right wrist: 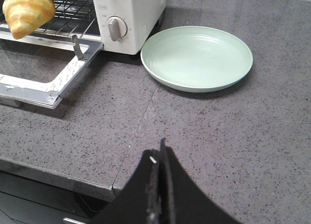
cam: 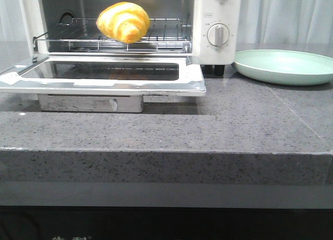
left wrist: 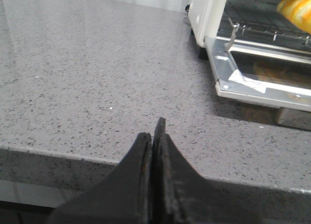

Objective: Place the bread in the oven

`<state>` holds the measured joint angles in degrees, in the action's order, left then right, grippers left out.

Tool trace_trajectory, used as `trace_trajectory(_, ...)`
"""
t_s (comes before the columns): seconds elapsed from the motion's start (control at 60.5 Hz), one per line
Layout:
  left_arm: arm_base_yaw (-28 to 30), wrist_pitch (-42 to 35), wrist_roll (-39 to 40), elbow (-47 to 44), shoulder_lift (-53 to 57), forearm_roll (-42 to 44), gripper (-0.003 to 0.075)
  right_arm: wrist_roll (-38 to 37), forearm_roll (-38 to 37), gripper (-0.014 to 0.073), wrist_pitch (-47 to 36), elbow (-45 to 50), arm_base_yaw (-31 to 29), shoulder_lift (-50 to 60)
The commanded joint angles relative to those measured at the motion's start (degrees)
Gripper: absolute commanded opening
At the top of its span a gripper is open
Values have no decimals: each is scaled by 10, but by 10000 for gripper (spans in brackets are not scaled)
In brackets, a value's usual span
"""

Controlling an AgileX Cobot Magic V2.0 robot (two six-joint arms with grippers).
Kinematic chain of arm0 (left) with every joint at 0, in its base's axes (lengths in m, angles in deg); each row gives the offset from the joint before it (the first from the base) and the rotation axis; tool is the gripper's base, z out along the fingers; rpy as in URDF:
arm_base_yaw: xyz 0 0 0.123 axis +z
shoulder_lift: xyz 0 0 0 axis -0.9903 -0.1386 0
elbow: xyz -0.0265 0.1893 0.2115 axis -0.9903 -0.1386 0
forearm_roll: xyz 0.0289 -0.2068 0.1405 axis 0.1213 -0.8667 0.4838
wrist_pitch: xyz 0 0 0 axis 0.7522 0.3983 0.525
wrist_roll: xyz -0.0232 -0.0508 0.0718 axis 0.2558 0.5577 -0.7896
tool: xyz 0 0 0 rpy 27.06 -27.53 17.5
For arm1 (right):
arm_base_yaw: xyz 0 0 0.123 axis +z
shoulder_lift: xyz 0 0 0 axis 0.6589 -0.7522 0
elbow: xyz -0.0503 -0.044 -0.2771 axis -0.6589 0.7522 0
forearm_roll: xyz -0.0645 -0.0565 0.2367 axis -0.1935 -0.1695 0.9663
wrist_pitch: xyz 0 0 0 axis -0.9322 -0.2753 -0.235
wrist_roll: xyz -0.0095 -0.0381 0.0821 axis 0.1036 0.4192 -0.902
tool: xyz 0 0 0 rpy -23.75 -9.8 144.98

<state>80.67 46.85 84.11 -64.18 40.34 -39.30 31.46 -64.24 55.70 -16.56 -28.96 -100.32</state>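
Observation:
The golden-yellow bread [cam: 124, 22] with orange-brown stripes lies on the wire rack inside the white oven [cam: 213, 21], whose glass door [cam: 104, 76] is folded down open. It also shows in the right wrist view [right wrist: 27, 10] and at the edge of the left wrist view [left wrist: 296, 12]. My left gripper [left wrist: 154, 131] is shut and empty over the counter's front edge, left of the oven. My right gripper [right wrist: 159, 151] is shut and empty over the front edge, near the plate. Neither gripper shows in the front view.
A pale green round plate [cam: 286, 66] sits empty to the right of the oven; it also shows in the right wrist view [right wrist: 197, 58]. The open door juts out over the grey speckled counter [cam: 208, 125]. The counter's front edge runs close below both grippers.

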Motion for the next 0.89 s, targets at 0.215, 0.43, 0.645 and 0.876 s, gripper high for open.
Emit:
trace_trajectory(0.215, 3, -59, 6, -4, 10, 5, -20, 5, -2, -68, -39, -14, -4, -5)
trace_trajectory(0.43, 3, -59, 6, -4, 10, 5, -20, 5, -2, -68, -39, -14, -4, -5)
trace_trajectory(0.645, 3, -59, 6, -4, 10, 5, -20, 5, -2, -68, -39, -14, -4, -5)
trace_trajectory(0.876, 3, -59, 6, -4, 10, 5, -20, 5, -43, -68, -45, -14, -4, -5)
